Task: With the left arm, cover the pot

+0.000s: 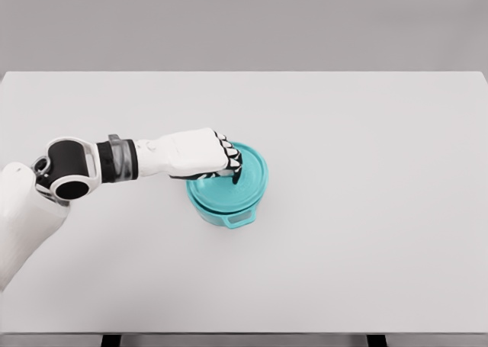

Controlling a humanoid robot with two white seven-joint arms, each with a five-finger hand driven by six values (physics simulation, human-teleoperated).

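Just left of frame centre: teal pot [229, 210] on the white table [366, 232], teal lid [248, 175] sitting over it. Left hand [210, 155] reaching in from the lower left, fingers [231, 164] curled down over the lid's middle, apparently pinching the knob, though the knob itself hidden under the hand. Right arm nowhere in the frame.

Lid looking a touch offset toward the upper right of the pot body, so perhaps not fully seated. Risk from here: letting go early could leave the lid tilted on the rim, or sliding off toward the upper right. Lifting away with a finger still hooked could drag the lid back off, or nudge the pot across the smooth table.

Pot round, upright, opening facing up; no real long axis, only a small handle tab pointing toward the bottom of the frame.
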